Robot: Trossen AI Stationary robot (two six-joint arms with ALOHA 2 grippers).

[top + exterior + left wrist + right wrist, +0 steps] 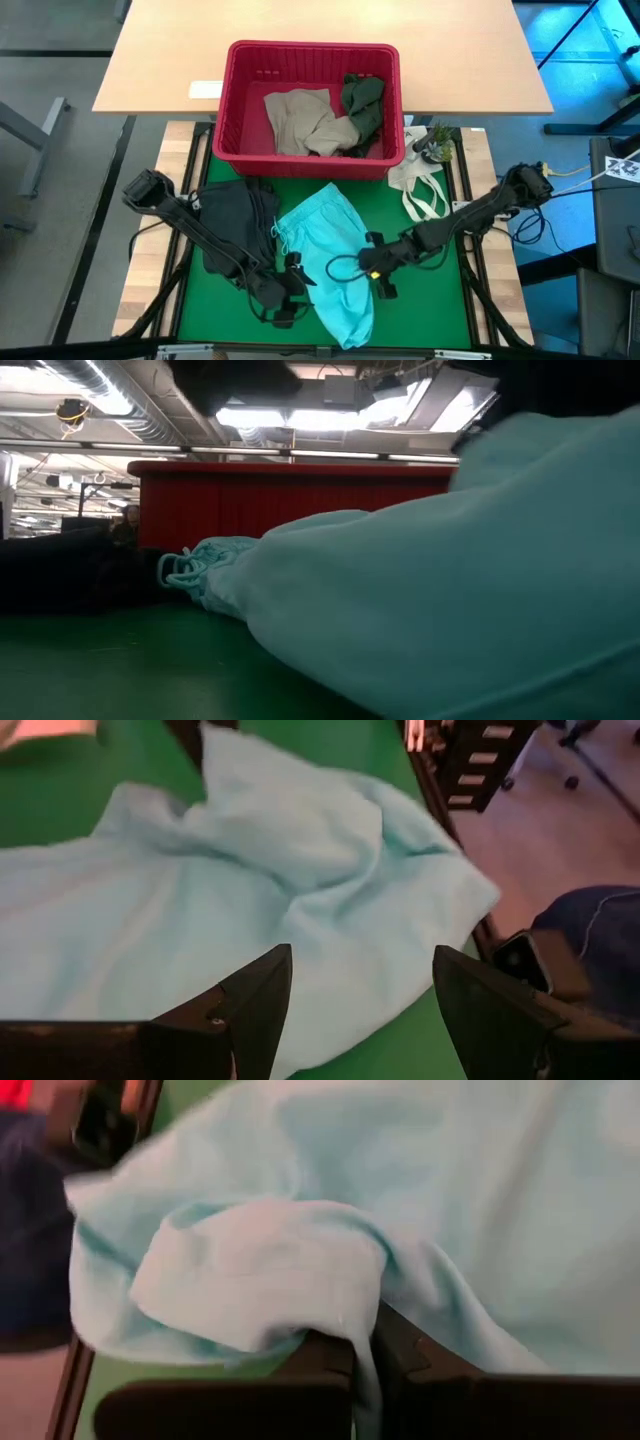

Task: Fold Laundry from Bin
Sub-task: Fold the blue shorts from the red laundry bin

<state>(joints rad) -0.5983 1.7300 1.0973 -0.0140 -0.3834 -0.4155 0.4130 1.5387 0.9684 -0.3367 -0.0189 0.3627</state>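
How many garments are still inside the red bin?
2: a beige one on the left and a dark olive one on the right of the bin; others may lie hidden underneath.

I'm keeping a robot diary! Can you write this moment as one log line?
right gripper: shut on teal garment | left gripper: open beside it | bin: holds beige and olive garments
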